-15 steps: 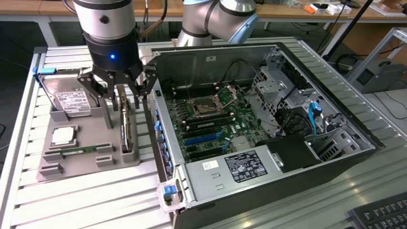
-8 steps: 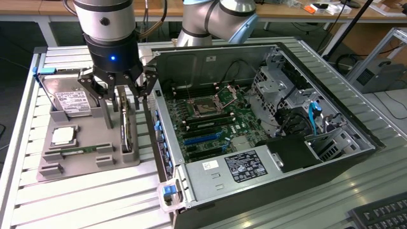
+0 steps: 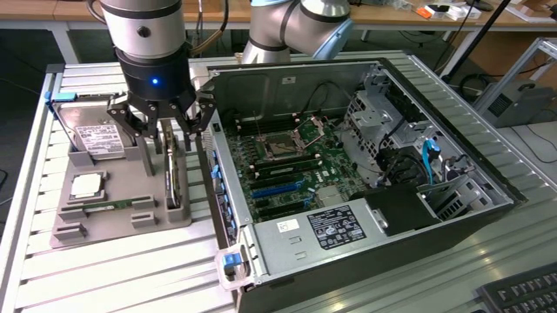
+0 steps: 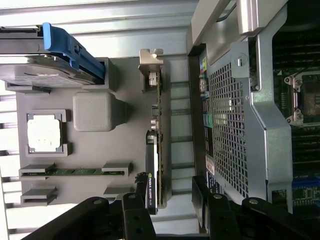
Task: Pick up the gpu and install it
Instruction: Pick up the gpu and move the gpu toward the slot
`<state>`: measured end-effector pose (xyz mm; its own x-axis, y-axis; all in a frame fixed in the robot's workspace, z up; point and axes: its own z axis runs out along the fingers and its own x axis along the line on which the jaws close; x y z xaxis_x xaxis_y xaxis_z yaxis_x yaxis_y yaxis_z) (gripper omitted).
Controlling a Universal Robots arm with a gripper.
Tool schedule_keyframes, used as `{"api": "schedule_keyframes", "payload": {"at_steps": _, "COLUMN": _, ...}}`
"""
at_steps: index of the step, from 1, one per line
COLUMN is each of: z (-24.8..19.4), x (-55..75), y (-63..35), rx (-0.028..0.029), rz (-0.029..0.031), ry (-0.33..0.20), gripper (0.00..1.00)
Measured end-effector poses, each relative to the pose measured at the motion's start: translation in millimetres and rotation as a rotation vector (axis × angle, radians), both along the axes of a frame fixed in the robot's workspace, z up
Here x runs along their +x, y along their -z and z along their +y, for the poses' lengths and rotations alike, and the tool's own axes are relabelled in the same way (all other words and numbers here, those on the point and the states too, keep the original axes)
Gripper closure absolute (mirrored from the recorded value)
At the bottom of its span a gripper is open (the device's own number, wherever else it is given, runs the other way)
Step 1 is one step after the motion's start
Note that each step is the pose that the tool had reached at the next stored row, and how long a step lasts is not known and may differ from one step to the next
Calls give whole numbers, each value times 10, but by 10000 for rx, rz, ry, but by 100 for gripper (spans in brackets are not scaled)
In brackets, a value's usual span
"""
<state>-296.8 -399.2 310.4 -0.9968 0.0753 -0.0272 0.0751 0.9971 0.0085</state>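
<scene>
Exterior view shows the gripper point(image 3: 167, 135) wide open right over the gpu point(image 3: 172, 177), which stands on its thin edge in the gray tray point(image 3: 109, 225), its long side running along the computer case point(image 3: 270, 81).

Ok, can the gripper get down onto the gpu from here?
Likely yes: the open gripper hangs over the gpu, standing on edge in the grey tray, top edge bare. The computer case is close beside it, though.
</scene>
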Motion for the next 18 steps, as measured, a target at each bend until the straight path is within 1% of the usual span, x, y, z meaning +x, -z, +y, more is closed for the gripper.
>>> {"api": "schedule_keyframes", "payload": {"at_steps": 18, "z": 0, "x": 0, "y": 66, "rx": -21, "rz": 1, "ry": 0, "gripper": 52}}
